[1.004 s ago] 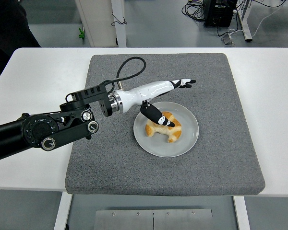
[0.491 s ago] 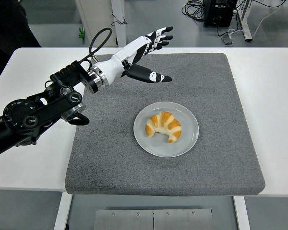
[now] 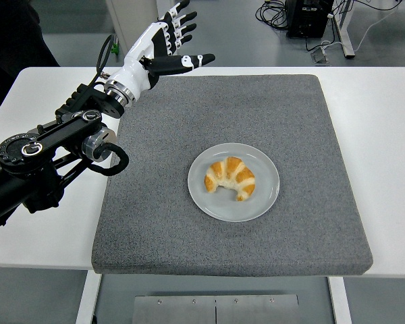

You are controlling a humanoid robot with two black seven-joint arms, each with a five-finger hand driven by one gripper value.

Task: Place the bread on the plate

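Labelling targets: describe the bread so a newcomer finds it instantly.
A grey mat covers the middle of the white table. Slightly right of its centre sits a round grey plate. The bread on it is a golden, curved croissant, the only food in view.

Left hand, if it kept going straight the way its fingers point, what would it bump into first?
Probably nothing on the table. The left hand points up and away past the gray mat's far corner, toward the floor behind; depth is hard to judge.
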